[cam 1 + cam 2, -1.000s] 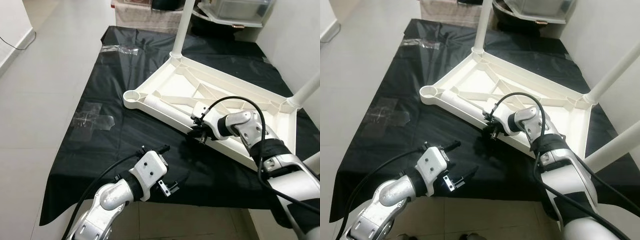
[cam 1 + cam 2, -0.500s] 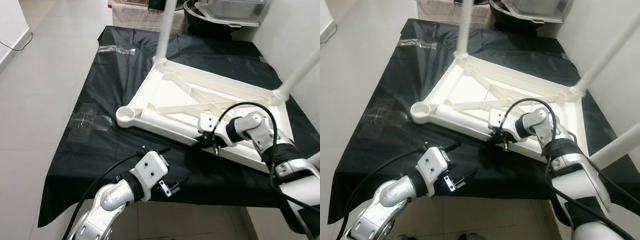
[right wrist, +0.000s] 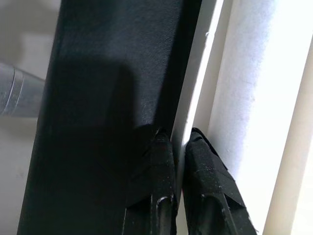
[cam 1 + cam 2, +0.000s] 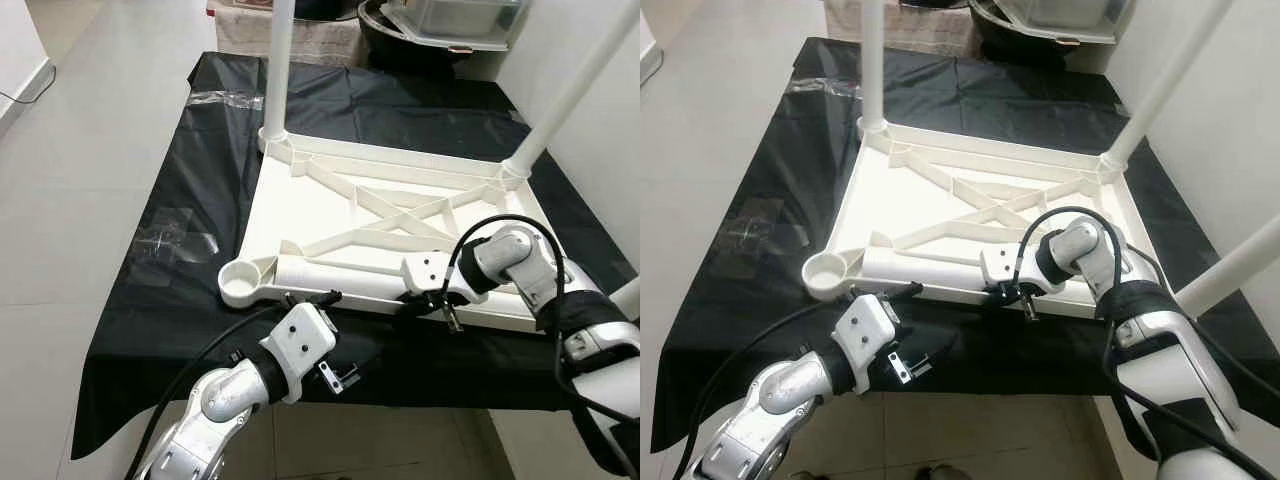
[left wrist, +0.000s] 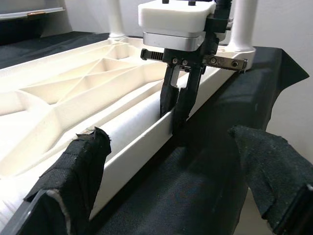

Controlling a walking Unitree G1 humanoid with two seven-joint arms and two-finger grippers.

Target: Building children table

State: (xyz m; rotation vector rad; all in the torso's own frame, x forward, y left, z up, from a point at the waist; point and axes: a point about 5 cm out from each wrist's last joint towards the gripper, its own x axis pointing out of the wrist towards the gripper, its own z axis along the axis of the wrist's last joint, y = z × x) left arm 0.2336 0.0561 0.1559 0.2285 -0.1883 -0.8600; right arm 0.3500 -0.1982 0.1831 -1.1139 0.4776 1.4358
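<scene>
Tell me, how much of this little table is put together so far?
The white tabletop lies upside down on the black sheet. At least two legs already stand in its far corners. In hand: the right gripper pinches the tabletop's near rim. The left gripper hovers open near the empty corner socket, which has yet to get its leg.

A work table above a pale tiled floor (image 4: 90,150) carries a black sheet (image 4: 190,250) spread flat, its near edge ending short of the robot. On the sheet lies an upturned white table (image 4: 380,215), ribbed underside up, legs rising from its corners. Clear tape (image 4: 170,235) sticks to the sheet left of it; another strip (image 4: 235,97), possibly tape too, lies farther back.
</scene>
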